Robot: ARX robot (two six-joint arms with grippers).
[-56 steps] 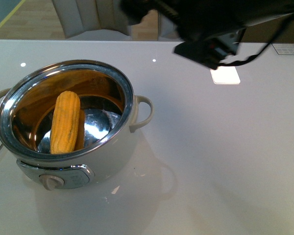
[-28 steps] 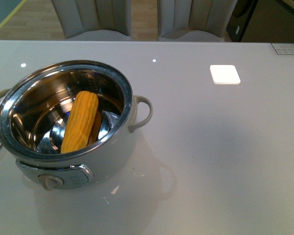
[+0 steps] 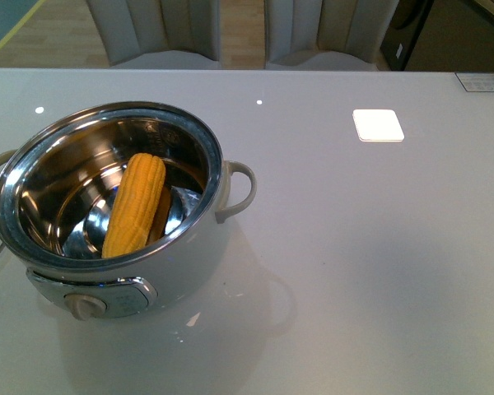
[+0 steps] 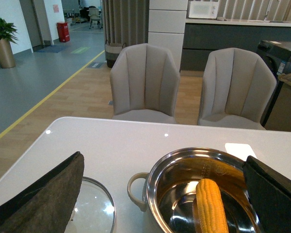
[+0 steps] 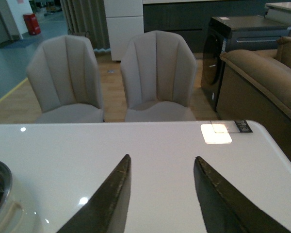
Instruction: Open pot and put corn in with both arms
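The cream-white pot [image 3: 189,271] stands open at the table's left, its steel bowl uncovered. The yellow corn [image 3: 135,204] lies inside it, slanted against the bowl wall. Neither arm shows in the front view. In the left wrist view my left gripper [image 4: 165,156] is open wide above the near side of the pot [image 4: 153,177], with the corn [image 4: 211,204] showing between its fingers and nothing held. A glass lid [image 4: 94,208] lies flat on the table beside the pot. My right gripper [image 5: 162,157] is open and empty over bare table, away from the pot [image 5: 0,194].
A white square pad [image 3: 378,124] lies on the table at the far right. Two grey chairs [image 3: 160,33] stand behind the far table edge. A brown sofa [image 5: 262,82] and a dark appliance [image 5: 242,39] stand beyond the table's right end.
One second ago a dark arm hung across the top of the front view; it has left the view. The corn has tipped from nearly straight to slanted right. Nothing differs since half a second ago.
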